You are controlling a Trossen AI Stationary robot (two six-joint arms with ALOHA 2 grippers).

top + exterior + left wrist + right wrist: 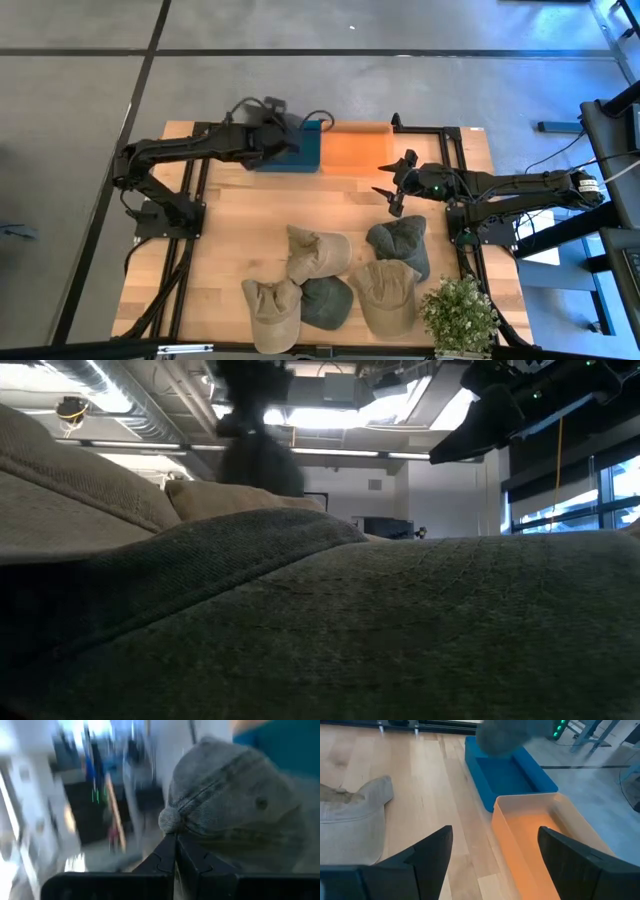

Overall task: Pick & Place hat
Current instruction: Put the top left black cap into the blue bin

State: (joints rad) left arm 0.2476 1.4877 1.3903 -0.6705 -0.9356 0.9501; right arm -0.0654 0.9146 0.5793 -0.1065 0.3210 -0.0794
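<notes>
A grey hat (230,795) is held by my left gripper (175,839), which is shut on it above the blue bin (300,150); in the low view the hat (258,460) hangs in the air. My right gripper (393,188) is open and touches nothing, hovering near the orange bin (355,150); its wrist view looks down at both bins (510,775). Several more hats lie on the table's near half: a tan one (317,255), a grey one (400,243), another tan one (387,295), a dark one (327,302) and a tan one (272,312). My left gripper pinches the grey hat between its two fingers at the crown, right beside the top button (171,820). The hat is lifted clear above the blue bin and hangs below the gripper in the low view.
The blue bin and the orange bin (545,835) stand side by side at the table's far edge. A potted plant (460,315) stands at the near right corner. Bare wood (290,200) lies between the bins and the hats. Hats (400,620) fill the front of the low view.
</notes>
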